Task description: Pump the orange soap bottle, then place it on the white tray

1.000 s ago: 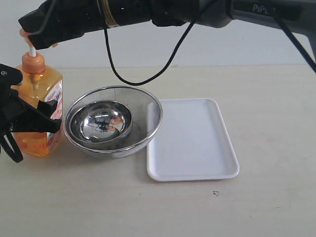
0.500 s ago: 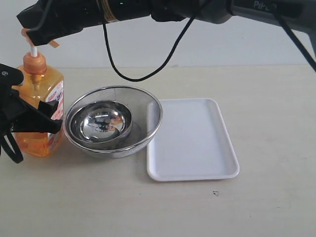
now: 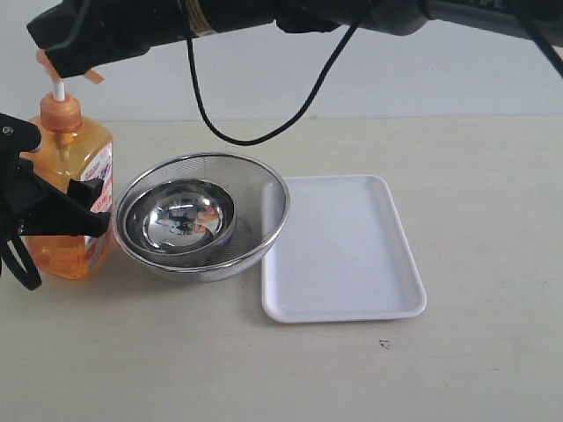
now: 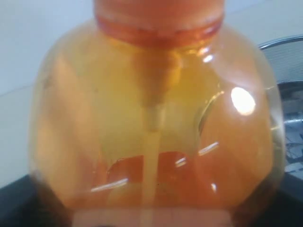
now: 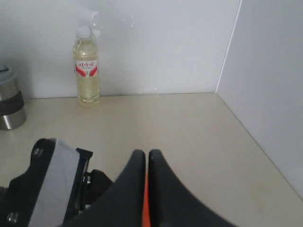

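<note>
The orange soap bottle (image 3: pixel 77 148) stands upright at the far left of the table, with its white stem raised. My left gripper (image 3: pixel 79 209) is shut on its body, and the bottle (image 4: pixel 151 118) fills the left wrist view. My right gripper (image 3: pixel 63 60) reaches across from the right and rests, shut, over the orange pump head, whose edges show beside it. In the right wrist view the right gripper (image 5: pixel 143 153) has its fingers pressed together, with orange showing in the slit below. The white tray (image 3: pixel 343 255) lies flat right of centre with nothing on it.
A round steel mesh strainer (image 3: pixel 264 207) holding a shiny steel bowl (image 3: pixel 180 215) sits between bottle and tray, touching the tray's left rim. The right arm's cable (image 3: pixel 255 136) hangs over the strainer. In the right wrist view a clear drink bottle (image 5: pixel 86 71) and steel cup (image 5: pixel 9 104) stand by a wall.
The right gripper has barely moved, and the pump head has stayed at the same height, showing about as much of the white stem. The left gripper and the bottle have stayed in place.
</note>
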{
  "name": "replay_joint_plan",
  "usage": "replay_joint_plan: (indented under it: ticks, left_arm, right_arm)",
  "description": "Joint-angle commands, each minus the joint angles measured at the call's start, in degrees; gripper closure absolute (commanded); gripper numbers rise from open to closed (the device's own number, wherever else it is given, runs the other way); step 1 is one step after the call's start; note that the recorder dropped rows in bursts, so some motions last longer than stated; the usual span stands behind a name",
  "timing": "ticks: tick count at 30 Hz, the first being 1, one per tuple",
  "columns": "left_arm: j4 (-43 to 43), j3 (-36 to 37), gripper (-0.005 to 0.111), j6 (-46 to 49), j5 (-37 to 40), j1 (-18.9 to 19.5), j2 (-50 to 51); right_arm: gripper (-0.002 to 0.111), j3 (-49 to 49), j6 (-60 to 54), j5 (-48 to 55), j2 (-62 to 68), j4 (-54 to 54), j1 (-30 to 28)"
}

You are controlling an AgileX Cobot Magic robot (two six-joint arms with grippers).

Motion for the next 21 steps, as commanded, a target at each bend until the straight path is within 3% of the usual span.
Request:
replay_joint_plan:
  ticks: [1,21]
  left_arm:
    - [-0.21,-0.41,0.102,0.01,-0.7,-0.36,-0.15]
    - [-0.21,-0.41,0.102,0.01,-0.7,-0.36,-0.15]
  right_arm:
    - [0.109,2.23,-0.29,0.21,-0.7,0.23,-0.06]
    - [0.109,6.09,-0.73,0.93,1.09,0.23,0.04]
